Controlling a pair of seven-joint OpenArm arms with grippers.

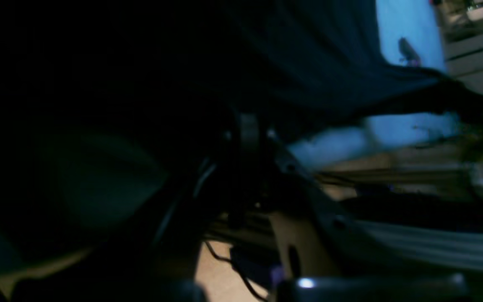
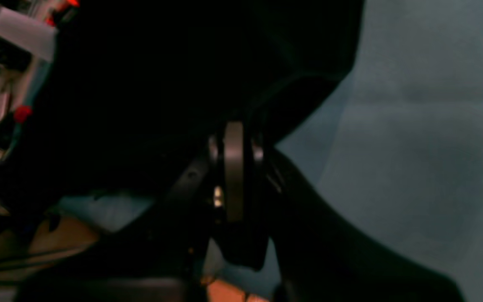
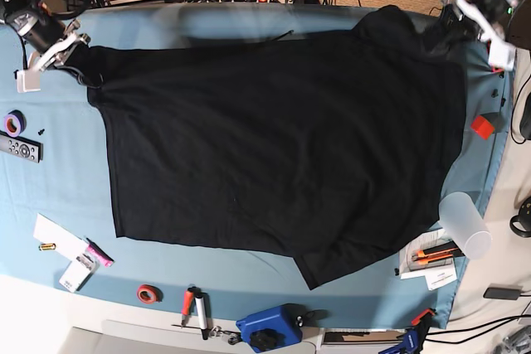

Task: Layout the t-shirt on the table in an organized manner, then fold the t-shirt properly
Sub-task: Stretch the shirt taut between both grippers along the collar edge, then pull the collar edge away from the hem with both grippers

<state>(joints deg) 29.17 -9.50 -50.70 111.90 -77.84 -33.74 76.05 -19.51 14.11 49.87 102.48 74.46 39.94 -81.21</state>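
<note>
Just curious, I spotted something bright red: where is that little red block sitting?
In the base view the red block lies at the table's right edge, just beside the black t-shirt.

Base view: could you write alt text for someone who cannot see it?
A black t-shirt lies spread across a table covered in light blue cloth, seen from above. A robot pincer grips it at each far corner, right pincer and left pincer. Small tools line the table's edges.
</note>
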